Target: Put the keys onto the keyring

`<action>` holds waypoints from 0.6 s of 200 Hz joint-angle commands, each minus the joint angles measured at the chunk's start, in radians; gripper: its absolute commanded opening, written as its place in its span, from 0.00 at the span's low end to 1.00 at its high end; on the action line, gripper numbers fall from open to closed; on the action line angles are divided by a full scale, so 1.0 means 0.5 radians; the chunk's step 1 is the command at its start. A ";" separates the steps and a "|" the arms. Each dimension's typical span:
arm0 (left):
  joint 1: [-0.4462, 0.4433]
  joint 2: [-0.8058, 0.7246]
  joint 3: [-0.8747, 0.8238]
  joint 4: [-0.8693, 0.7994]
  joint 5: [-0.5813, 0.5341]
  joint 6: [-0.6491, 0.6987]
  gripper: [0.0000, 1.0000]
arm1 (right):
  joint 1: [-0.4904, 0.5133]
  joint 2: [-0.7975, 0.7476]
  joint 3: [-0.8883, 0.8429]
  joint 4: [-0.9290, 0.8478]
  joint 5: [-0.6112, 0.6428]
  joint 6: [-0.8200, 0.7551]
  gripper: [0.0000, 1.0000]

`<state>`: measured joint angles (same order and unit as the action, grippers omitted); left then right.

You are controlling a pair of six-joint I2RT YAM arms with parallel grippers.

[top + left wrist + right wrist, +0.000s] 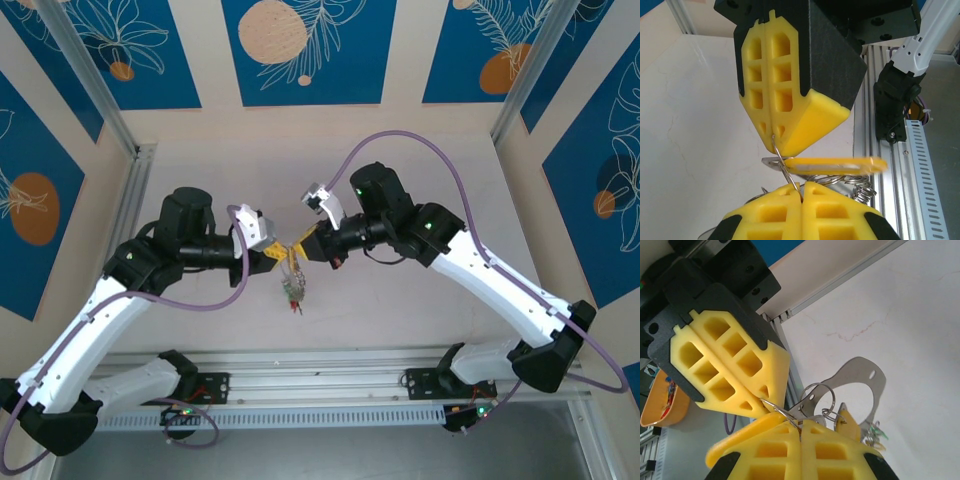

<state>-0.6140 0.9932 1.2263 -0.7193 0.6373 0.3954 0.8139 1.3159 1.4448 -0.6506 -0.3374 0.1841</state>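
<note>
Both grippers meet above the table's middle, tip to tip. My left gripper (278, 256) (802, 192) is shut on a thin grey wire of the keyring (782, 167). My right gripper (303, 247) (800, 424) is shut on the same wire a finger's width away. In the right wrist view the keyring's flat grey hoop (862, 382) hangs behind the tips, with small split rings (817, 392), a yellow tag (847, 422) and green tags (879, 434). The bunch (293, 290) dangles below the grippers. The keys cannot be picked out among the hanging pieces.
An aluminium rail (320, 365) runs along the near table edge by the arm bases. An orange bowl (657, 400) sits off to the side. Framed walls with blue panels (300, 50) close the back and sides.
</note>
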 commanded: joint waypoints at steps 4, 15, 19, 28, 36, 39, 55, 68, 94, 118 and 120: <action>-0.046 -0.087 0.070 0.067 0.125 0.032 0.00 | -0.038 0.063 0.078 -0.158 0.116 0.039 0.00; -0.050 -0.090 0.066 0.066 0.111 0.036 0.00 | -0.040 0.072 0.093 -0.177 0.120 0.048 0.00; -0.051 -0.093 0.066 0.065 0.108 0.041 0.00 | -0.041 0.076 0.095 -0.182 0.122 0.052 0.00; -0.052 -0.098 0.067 0.061 0.096 0.044 0.00 | -0.042 0.088 0.107 -0.192 0.128 0.061 0.00; -0.055 -0.101 0.066 0.061 0.092 0.047 0.00 | -0.042 0.098 0.120 -0.207 0.133 0.063 0.00; -0.055 -0.102 0.065 0.064 0.091 0.049 0.00 | -0.042 0.103 0.125 -0.213 0.135 0.066 0.00; -0.061 -0.107 0.063 0.069 0.081 0.057 0.00 | -0.043 0.124 0.149 -0.247 0.157 0.076 0.00; -0.063 -0.110 0.066 0.064 0.064 0.065 0.00 | -0.042 0.147 0.190 -0.294 0.181 0.084 0.00; -0.076 -0.123 0.062 0.055 0.026 0.083 0.00 | -0.040 0.195 0.289 -0.396 0.202 0.082 0.00; -0.098 -0.120 0.060 0.043 -0.032 0.104 0.00 | -0.024 0.225 0.358 -0.440 0.202 0.098 0.00; -0.101 -0.118 0.060 0.043 -0.039 0.106 0.00 | -0.023 0.227 0.365 -0.443 0.202 0.102 0.00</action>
<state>-0.6312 0.9752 1.2263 -0.7189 0.5827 0.4046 0.8139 1.4036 1.5833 -0.7944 -0.3161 0.2119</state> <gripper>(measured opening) 0.053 0.047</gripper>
